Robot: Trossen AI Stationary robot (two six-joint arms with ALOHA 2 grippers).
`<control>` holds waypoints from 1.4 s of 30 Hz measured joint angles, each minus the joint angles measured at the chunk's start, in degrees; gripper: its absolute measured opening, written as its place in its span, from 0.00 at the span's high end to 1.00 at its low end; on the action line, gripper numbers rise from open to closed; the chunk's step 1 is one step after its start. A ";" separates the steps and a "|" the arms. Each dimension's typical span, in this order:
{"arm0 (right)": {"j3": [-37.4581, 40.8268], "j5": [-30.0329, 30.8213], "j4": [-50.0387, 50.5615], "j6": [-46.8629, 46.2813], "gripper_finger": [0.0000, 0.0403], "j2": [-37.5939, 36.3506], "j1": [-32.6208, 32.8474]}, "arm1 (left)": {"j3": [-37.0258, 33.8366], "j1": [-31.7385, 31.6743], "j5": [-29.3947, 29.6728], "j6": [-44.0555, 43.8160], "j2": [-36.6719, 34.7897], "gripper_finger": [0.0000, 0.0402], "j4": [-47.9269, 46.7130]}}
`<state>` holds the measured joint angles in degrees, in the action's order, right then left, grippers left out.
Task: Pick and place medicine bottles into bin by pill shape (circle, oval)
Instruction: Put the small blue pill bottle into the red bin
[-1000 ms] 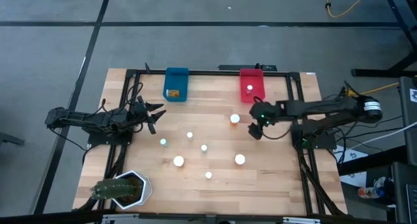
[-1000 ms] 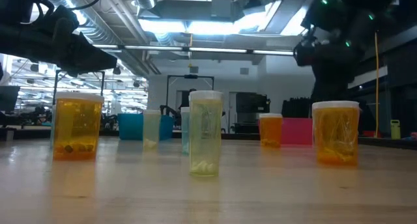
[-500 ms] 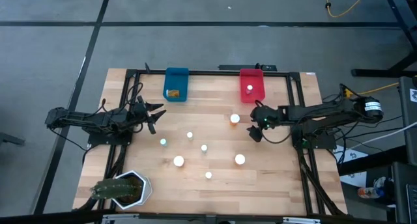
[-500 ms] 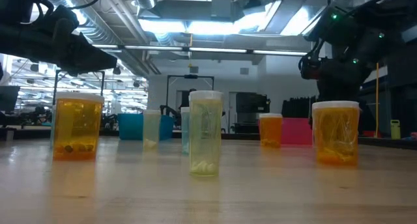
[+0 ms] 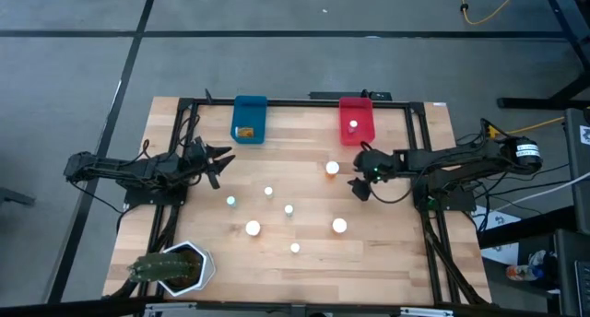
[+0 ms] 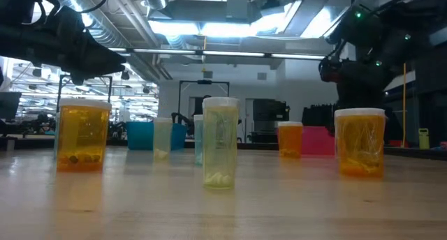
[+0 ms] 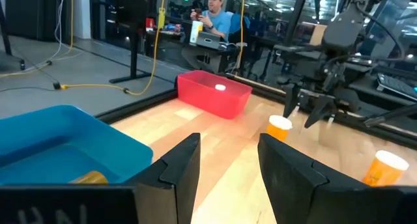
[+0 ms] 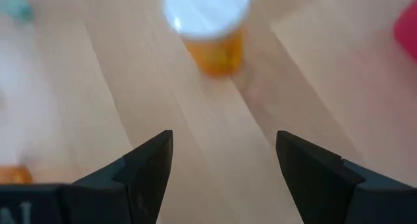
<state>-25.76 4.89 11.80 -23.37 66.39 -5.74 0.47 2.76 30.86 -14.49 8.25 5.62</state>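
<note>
The right gripper (image 5: 360, 184) hangs over the table (image 5: 396, 262) with fingers apart and empty, just beside an amber bottle (image 5: 332, 168) standing in front of the red bin (image 5: 356, 121). That bin holds one bottle (image 5: 352, 125); the blue bin (image 5: 248, 118) holds another (image 5: 244, 131). Six more bottles stand scattered mid-table. The left gripper (image 5: 221, 162) waits near the blue bin, fingers apart, holding nothing.

both grippers spread, empty: left gripper (image 5: 224, 158), right gripper (image 5: 359, 185)
</note>
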 joint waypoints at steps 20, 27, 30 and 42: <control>-24.49 -3.51 -1.91 15.34 0.32 17.42 9.38 | 0.00 0.00 -0.14 0.03 0.00 0.63 -1.61; -35.20 -3.52 1.27 17.81 0.32 32.44 11.73 | 0.02 0.00 -0.14 0.01 0.00 0.63 -1.63; -38.76 -3.61 2.09 17.94 0.32 36.99 12.28 | 0.02 0.00 -0.14 0.01 -0.01 0.63 -1.65; -47.65 -8.02 2.53 21.91 0.32 47.96 14.28 | 0.02 0.00 -0.25 0.01 -0.01 0.63 -1.69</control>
<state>-73.41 -3.14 14.33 -1.45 114.35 8.54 0.49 2.76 30.61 -14.48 8.24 3.93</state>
